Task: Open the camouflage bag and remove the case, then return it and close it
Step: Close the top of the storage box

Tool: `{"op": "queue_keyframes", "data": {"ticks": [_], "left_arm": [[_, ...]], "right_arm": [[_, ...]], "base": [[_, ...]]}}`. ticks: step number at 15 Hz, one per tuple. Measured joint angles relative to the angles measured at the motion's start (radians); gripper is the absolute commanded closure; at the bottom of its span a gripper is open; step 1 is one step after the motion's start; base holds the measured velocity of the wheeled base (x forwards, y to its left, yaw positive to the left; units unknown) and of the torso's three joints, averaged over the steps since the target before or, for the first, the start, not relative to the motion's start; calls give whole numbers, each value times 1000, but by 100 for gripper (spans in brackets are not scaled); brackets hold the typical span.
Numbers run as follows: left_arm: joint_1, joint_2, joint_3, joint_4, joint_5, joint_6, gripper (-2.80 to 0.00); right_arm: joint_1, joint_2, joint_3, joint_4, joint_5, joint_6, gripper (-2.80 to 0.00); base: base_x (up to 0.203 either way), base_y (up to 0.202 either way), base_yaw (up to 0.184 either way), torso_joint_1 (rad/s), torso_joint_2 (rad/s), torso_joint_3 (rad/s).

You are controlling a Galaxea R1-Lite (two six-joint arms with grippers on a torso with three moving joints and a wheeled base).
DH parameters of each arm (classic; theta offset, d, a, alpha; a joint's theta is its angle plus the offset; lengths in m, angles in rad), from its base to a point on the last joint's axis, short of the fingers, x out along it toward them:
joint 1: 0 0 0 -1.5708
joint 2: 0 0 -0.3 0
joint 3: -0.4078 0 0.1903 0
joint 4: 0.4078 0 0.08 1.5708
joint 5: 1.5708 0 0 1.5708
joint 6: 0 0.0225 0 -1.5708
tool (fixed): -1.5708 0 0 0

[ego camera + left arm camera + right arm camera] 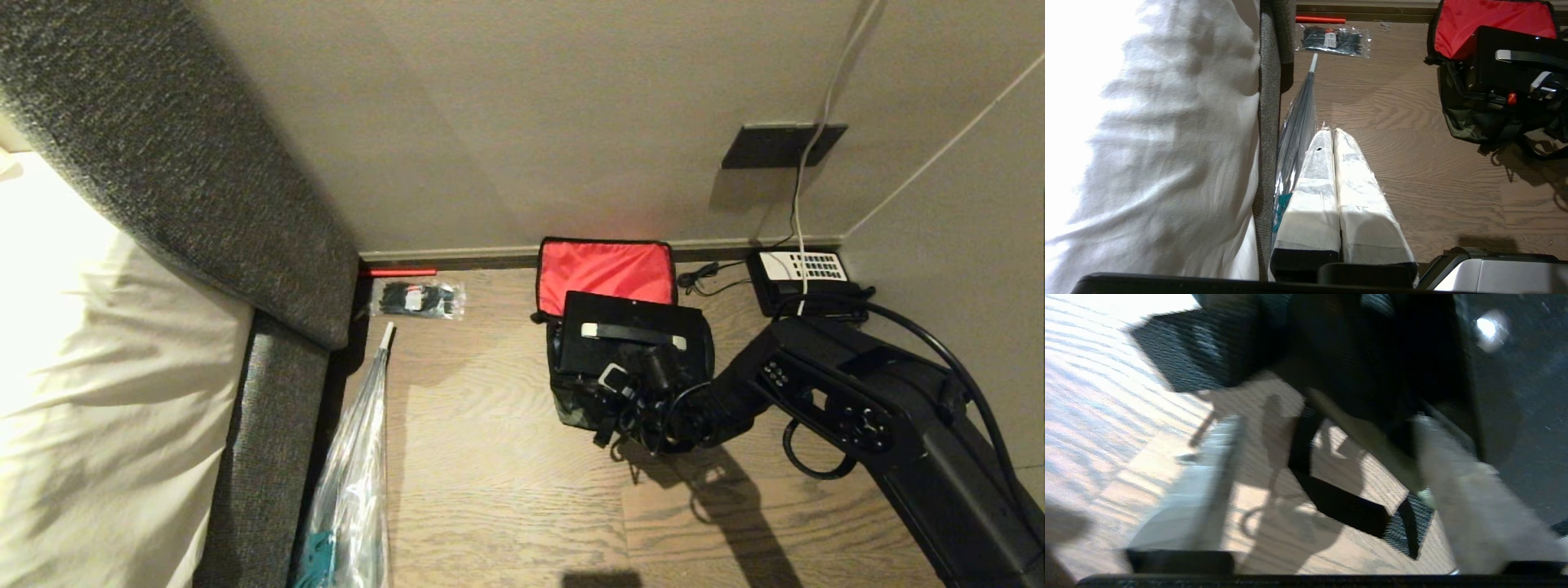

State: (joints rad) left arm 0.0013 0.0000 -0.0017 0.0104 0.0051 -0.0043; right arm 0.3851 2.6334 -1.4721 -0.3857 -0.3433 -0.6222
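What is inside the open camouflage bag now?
The black case sits in the bag, its handle facing up, and rises above the rim. The red-lined flap stands open behind it. The case covers the bag's bottom, so anything beneath it cannot be seen.

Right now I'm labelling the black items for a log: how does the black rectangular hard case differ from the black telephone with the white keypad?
The black rectangular hard case sits in the open camouflage bag before its red-lined lid; the black telephone with the white keypad lies on the wood floor by the wall. The case is clearly larger. It has a pale-ended handle; the telephone has cables attached. Both are black and boxy.
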Motion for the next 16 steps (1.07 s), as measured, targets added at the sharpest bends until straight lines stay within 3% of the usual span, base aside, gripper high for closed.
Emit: {"op": "queue_keyframes", "data": {"ticks": [11,16], "left_arm": [[0,0,0,0,0,0,0],[0,0,0,0,0,0,0]], "right_arm": [[-1,-8,-2,-13,-8,7,0],[-2,-118,43,44,-4,14,0]], "base": [[0,0,0,0,0,0],[0,0,0,0,0,0]]}}
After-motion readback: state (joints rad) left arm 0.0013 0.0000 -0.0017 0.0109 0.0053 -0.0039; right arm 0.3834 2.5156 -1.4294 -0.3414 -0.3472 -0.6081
